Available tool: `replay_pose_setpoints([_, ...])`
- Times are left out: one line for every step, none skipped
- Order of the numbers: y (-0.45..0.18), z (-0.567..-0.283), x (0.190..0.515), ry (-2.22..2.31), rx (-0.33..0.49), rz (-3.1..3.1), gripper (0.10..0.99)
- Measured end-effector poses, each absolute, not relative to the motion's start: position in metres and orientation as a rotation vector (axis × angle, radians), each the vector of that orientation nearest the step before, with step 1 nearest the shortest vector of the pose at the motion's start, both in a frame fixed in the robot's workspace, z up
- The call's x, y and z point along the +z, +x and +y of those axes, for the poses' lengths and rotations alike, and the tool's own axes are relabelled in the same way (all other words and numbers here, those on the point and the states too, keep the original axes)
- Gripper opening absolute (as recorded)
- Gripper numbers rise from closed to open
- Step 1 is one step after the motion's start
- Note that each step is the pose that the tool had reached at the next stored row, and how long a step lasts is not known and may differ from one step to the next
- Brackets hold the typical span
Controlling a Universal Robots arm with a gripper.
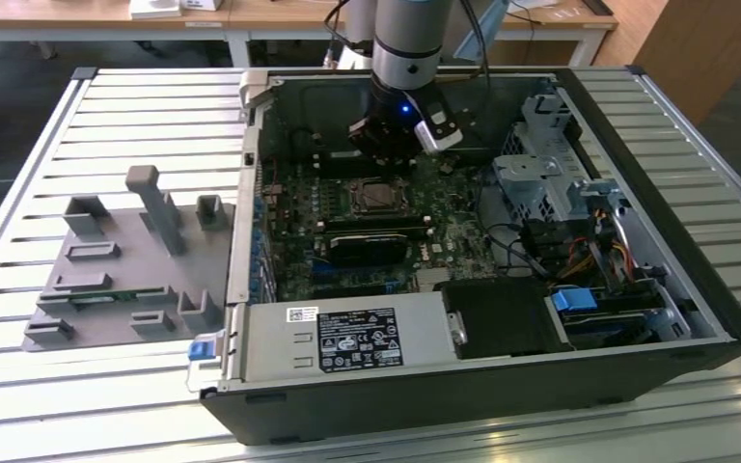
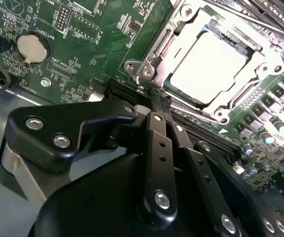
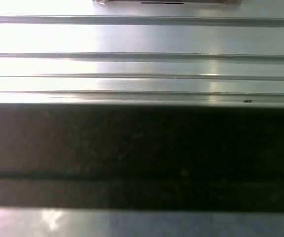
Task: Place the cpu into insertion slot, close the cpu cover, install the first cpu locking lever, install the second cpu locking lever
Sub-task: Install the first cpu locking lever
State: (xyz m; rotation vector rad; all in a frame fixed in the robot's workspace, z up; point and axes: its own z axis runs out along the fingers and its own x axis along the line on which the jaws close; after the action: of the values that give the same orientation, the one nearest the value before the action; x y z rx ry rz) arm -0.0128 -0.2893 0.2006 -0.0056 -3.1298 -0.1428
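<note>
On the exterior view's left, a grey fixture tray (image 1: 100, 280) with upright holders lies on the slatted metal bench (image 1: 36, 106). Right of it stands an open computer case (image 1: 712, 289), with a silver power supply (image 1: 339, 338) along its near side. Inside lies the green circuit board (image 1: 300, 207), and the insertion slot (image 1: 378, 197) sits about mid-board, just far of a long black card (image 1: 370, 246).

In the second wrist view the cpu (image 2: 208, 66) rests flat in that slot, its pale metal top showing through the window of the cpu cover (image 2: 167, 42), which lies down over it. A round coin battery (image 2: 30, 48) sits on the board well apart from it.

The arm reaches down into the far middle of the case. Its pincer (image 1: 390, 145) hangs just beyond the slot's far edge. Its black fingers (image 2: 154, 118) appear pressed together, tips close to a corner of the cover; I cannot tell whether they touch it.

Right of the slot, a silvery drive cage (image 1: 544, 178) stands against the case's right wall.
</note>
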Motion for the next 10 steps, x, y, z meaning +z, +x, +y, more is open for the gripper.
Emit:
replay_pose_setpoints([-0.0128,-0.2893,0.2012,-0.006,-0.143,-3.130,0.106])
replay_pose_setpoints([-0.0128,-0.2892,0.2013,-0.006,-0.143,-3.130,0.106])
replay_pose_setpoints([-0.0128,-0.2892,0.2013,-0.005,-0.143,-3.130,0.106])
replay_pose_setpoints([-0.0128,-0.2892,0.2013,-0.005,-0.140,-3.130,0.106])
replay_pose_setpoints([-0.0128,-0.2892,0.2013,-0.006,-0.133,-3.130,0.106])
replay_pose_setpoints([-0.0128,-0.2892,0.2010,-0.006,-0.125,-3.131,0.106])
replay_pose_setpoints([-0.0128,-0.2892,0.2006,-0.006,-0.115,-3.131,0.106])
replay_pose_setpoints([-0.0128,-0.2892,0.2001,-0.006,-0.107,-3.131,0.106])
replay_pose_setpoints([-0.0129,-0.2892,0.1997,-0.006,-0.098,-3.131,0.106])
replay_pose_setpoints([-0.0129,-0.2892,0.1992,-0.006,-0.090,-3.132,0.106])
